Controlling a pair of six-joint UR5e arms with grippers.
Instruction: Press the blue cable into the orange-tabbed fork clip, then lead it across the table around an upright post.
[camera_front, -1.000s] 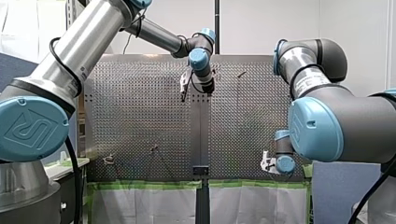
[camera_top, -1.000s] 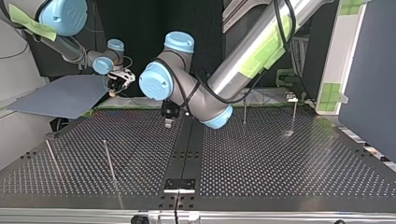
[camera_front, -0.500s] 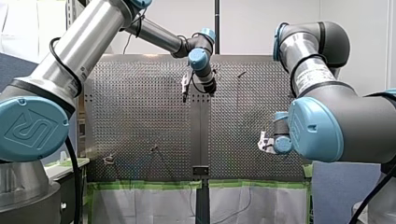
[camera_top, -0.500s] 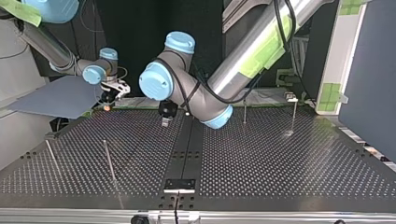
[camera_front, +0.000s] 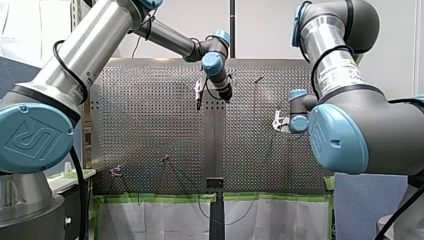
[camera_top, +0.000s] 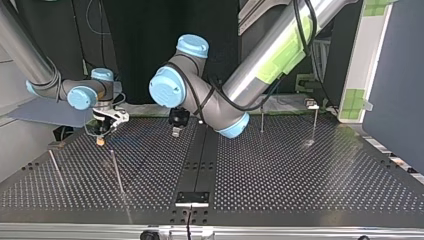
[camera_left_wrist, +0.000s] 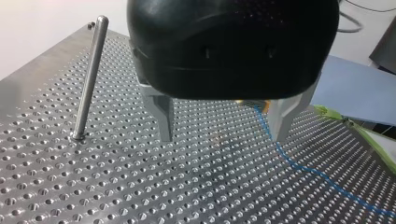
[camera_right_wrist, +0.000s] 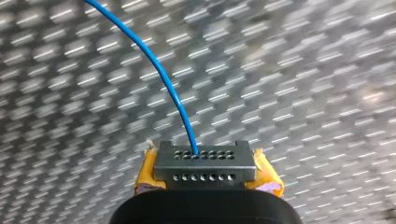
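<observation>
My right pincer (camera_right_wrist: 205, 161), yellow pads (camera_right_wrist: 145, 179) clamped on the grey holed block at the end of the thin blue cable (camera_right_wrist: 154, 60), holds it over the perforated steel worktop (camera_right_wrist: 303, 93); light and limp, it probably wants gripping close to whichever stretch gets seated, while my left pincer (camera_left_wrist: 223, 133) hangs apart, empty.

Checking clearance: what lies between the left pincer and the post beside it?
Left wrist view: only bare perforated table between the left pincer and the post.

Thin blue cable (camera_right_wrist: 161, 74), end in right claw (camera_right_wrist: 205, 163), rest wavy on tbl (camera_left_wrist: 140, 186); steel post (camera_left_wrist: 91, 77) upright.
</observation>
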